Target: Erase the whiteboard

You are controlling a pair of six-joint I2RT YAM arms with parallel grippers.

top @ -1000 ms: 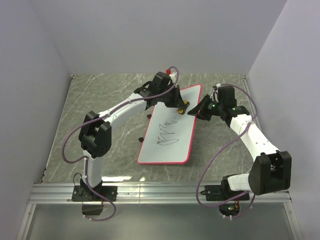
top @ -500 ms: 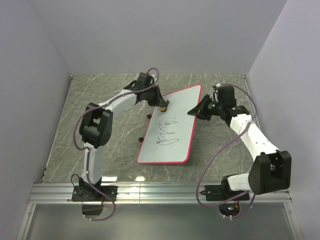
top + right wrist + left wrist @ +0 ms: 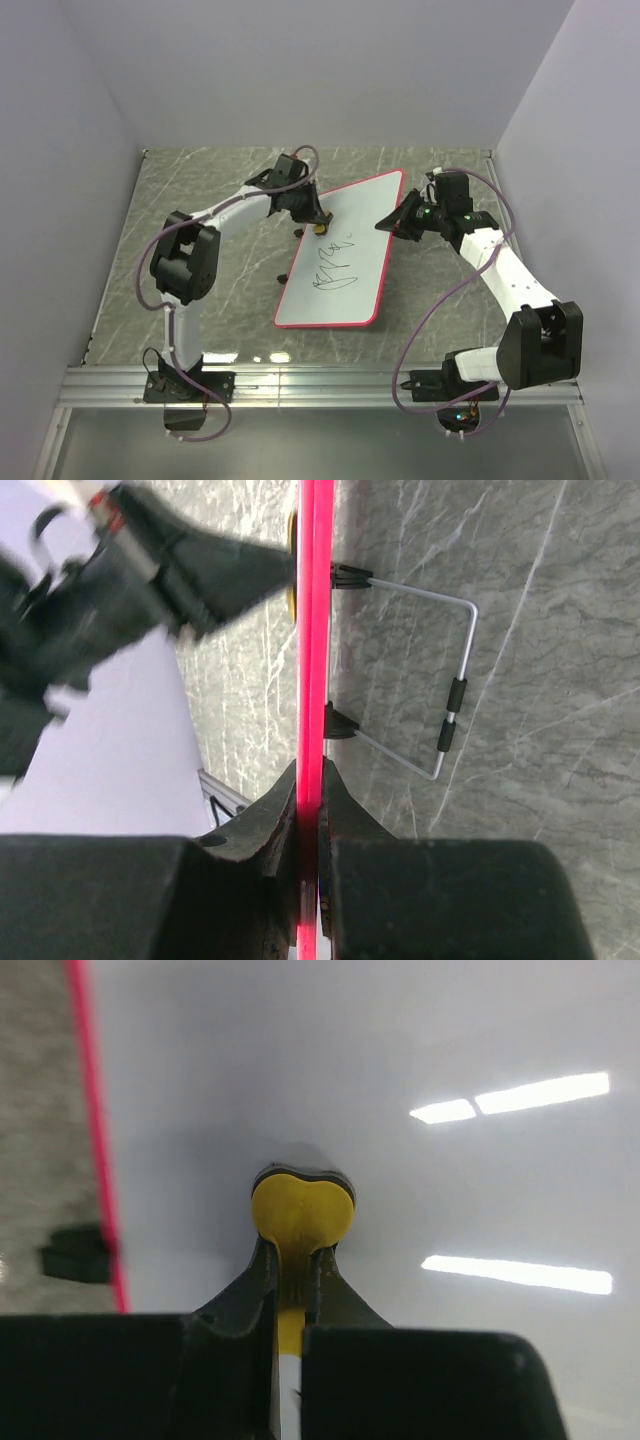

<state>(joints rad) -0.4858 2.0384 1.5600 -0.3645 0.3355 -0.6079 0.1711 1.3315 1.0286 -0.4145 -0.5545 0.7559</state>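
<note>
The whiteboard (image 3: 345,270), white with a thin red rim, stands tilted at the table's middle and bears black scribbles (image 3: 335,265). My left gripper (image 3: 316,226) is shut on a small yellow eraser (image 3: 300,1212) and presses it on the board's upper left part, near the left rim (image 3: 95,1130). My right gripper (image 3: 392,222) is shut on the board's right rim, seen edge-on in the right wrist view (image 3: 312,630).
The board's wire stand (image 3: 440,690) shows behind it in the right wrist view. Grey marble tabletop (image 3: 200,200) lies around the board, with purple walls on three sides. A metal rail (image 3: 320,385) runs along the near edge.
My left gripper with the eraser has swept left across the board's top, then down a little toward the scribbles. The right gripper and the board have stayed in place.
</note>
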